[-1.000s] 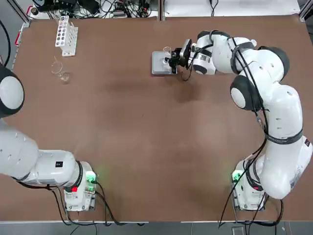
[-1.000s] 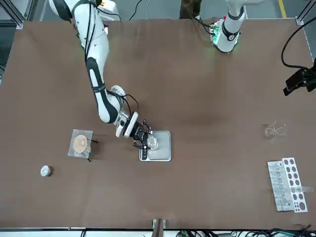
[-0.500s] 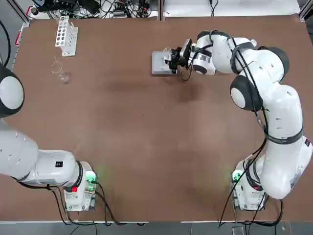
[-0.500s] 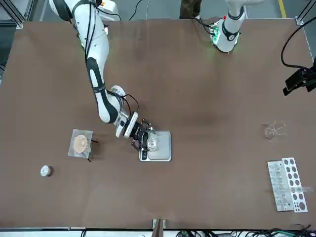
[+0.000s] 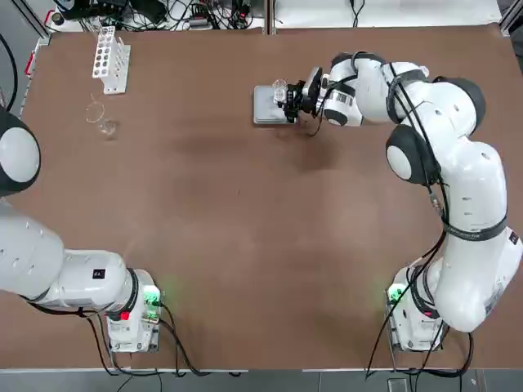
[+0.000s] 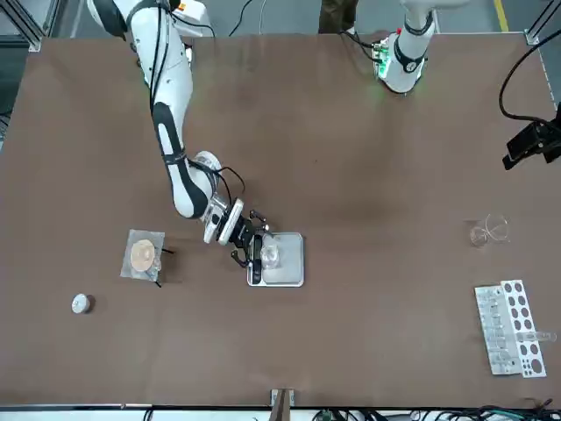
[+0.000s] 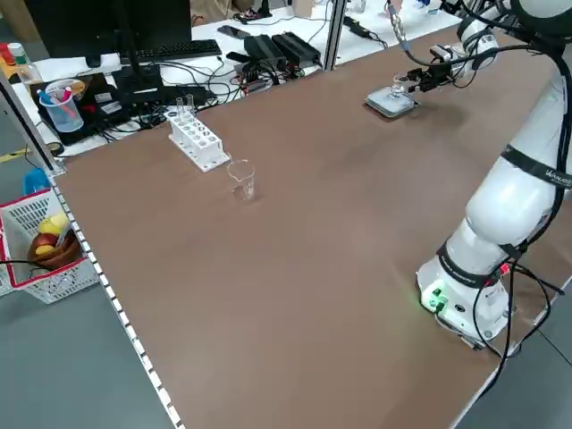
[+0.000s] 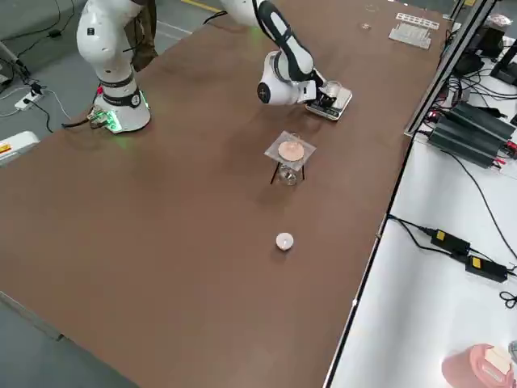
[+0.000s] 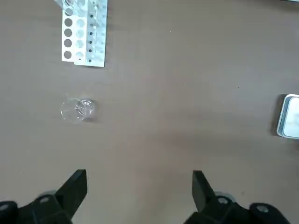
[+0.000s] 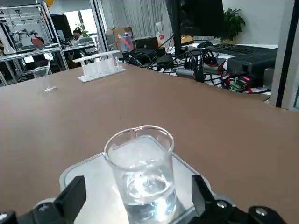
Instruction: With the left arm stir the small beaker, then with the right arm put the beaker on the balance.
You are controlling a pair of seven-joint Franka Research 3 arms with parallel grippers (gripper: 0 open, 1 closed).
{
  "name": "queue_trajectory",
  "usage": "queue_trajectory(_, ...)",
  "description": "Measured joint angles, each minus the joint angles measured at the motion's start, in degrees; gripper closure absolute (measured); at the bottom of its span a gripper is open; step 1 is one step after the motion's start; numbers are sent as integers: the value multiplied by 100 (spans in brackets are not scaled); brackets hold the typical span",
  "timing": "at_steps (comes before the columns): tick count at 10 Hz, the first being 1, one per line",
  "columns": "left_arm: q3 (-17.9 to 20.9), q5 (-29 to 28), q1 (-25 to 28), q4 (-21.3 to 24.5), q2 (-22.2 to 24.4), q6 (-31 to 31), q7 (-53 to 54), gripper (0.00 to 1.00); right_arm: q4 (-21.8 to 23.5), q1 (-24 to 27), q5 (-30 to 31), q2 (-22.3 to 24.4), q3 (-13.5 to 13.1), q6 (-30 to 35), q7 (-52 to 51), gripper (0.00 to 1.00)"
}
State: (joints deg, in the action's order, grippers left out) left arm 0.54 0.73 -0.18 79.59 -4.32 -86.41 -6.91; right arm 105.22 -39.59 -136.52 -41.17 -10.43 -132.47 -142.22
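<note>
Since a second ago our right tool (image 10: pixel 135 200) has let go: its fingers (image 10: pixel 70 196) now stand wide on either side of the small beaker (image 10: pixel 140 172) without touching it, and the beaker sits upright, alone, on the metal plate of the balance (image 5: pixel 266 104). We judge the placing done, so only the retreat of the right arm (image 5: pixel 433 155) remains.

Our left tool (image 9: pixel 139 198) hovers spread and empty over bare desk (image 9: pixel 177 84), and the left arm (image 5: pixel 33 253) is parked at the near left.

Counting nearest first: two arms, two tools, both unclenched. Mid-desk: one balance, one small beaker. Farther left: one wider glass vessel with a rod (image 5: pixel 102 122) and one white test-tube rack (image 5: pixel 109 57). On the right of the desk we count one wire gauze with a tan disc (image 6: pixel 145 256) on a black-legged stand and one small round white object (image 6: pixel 81 303).
</note>
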Motion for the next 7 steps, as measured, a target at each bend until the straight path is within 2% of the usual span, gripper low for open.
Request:
queue_trajectory(4,6,0,15,2,0,0,0,0,549,87,2,725,-8,-148,46,0)
queue_trajectory(7,24,0,21,0,1,0,0,0,698,99,352,1397,2,-1161,46,0)
